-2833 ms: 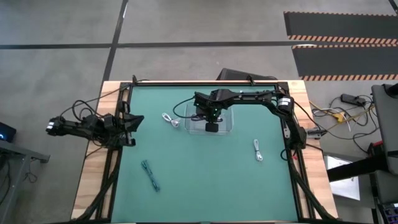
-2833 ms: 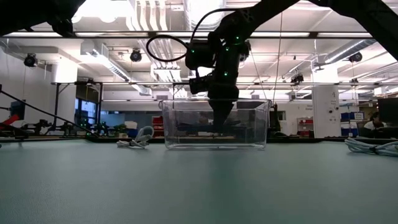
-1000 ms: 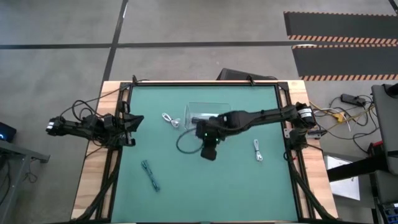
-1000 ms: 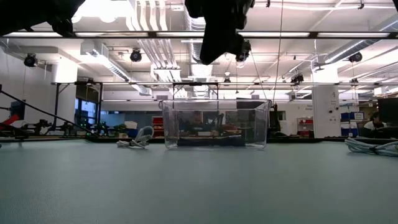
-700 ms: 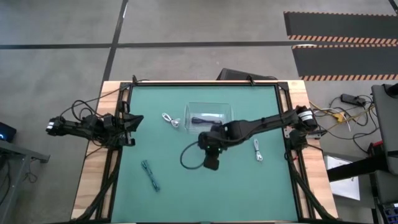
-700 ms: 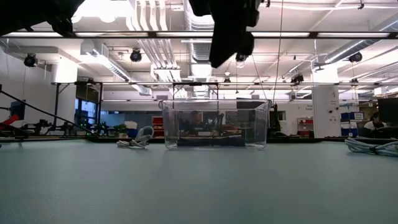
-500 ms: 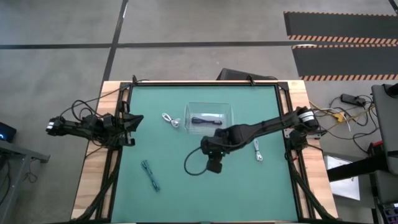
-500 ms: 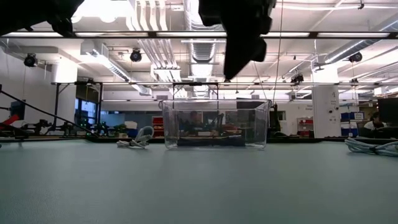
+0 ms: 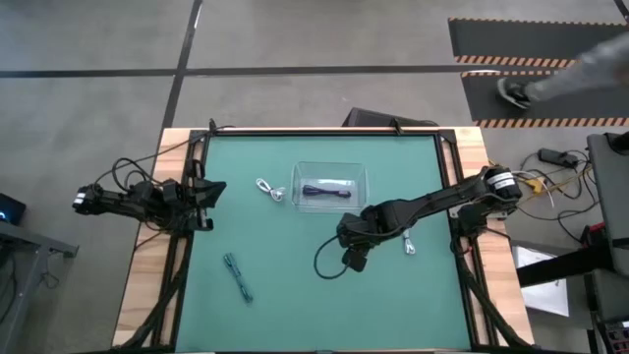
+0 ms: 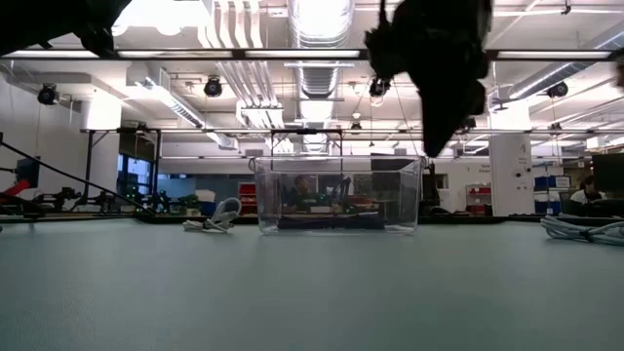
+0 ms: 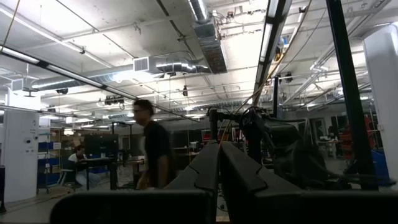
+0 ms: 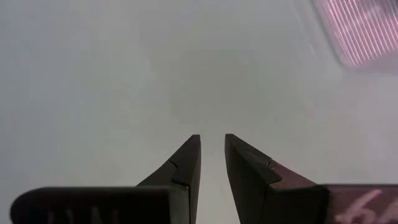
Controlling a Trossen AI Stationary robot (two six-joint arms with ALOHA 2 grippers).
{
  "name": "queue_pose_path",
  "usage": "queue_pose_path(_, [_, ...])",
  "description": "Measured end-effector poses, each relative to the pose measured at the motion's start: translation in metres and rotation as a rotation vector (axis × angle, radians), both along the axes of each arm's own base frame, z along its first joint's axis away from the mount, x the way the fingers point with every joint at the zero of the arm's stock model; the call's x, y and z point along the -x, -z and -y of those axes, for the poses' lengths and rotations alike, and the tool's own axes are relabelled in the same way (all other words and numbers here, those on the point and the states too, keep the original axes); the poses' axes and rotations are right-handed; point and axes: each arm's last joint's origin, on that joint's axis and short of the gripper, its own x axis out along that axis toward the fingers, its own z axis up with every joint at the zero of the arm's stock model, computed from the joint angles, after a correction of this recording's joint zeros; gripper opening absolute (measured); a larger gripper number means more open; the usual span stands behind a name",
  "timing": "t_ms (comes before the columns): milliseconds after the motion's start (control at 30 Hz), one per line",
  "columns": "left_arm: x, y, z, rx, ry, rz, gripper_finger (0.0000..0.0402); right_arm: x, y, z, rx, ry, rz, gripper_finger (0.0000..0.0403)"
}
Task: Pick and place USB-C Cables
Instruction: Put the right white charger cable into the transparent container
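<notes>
My right gripper (image 9: 355,263) (image 12: 212,138) hangs above bare green mat near the table's middle, fingers pointing down, narrowly open and holding nothing. In the low view it shows as a dark shape (image 10: 447,102) high over the table. A black USB-C cable (image 9: 327,191) lies inside the clear box (image 9: 360,185). One white cable (image 9: 270,190) lies left of the box, another white one (image 9: 408,238) right of my right gripper. The teal-grey cable (image 9: 238,277) lies toward the near left. My left gripper (image 9: 218,190) (image 11: 219,144) waits shut at the table's left edge.
The clear box (image 10: 336,195) stands on the mat toward the far side. A loop of the right arm's black wiring (image 9: 324,264) hangs beside the gripper. A person (image 9: 550,79) walks on the floor beyond the far right corner; another person (image 11: 152,152) stands in the room.
My right gripper has moved away from the clear box toward the table's near edge and to the right, rising higher above the mat. The black cable stays lying inside the box. The other cables have not moved.
</notes>
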Motion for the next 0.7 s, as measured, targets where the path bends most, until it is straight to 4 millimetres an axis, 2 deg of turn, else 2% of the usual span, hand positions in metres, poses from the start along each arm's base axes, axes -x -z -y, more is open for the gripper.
queue_pose_path(533, [0.000,0.000,0.000,0.000,0.000,-0.001,0.0000,0.082,0.035,0.018,-0.033,0.377,-0.173,0.0063])
queue_pose_path(700, [0.000,0.000,0.000,0.000,0.000,-0.001,0.0000,0.101,0.035,0.022,-0.031,0.486,-0.219,0.0063])
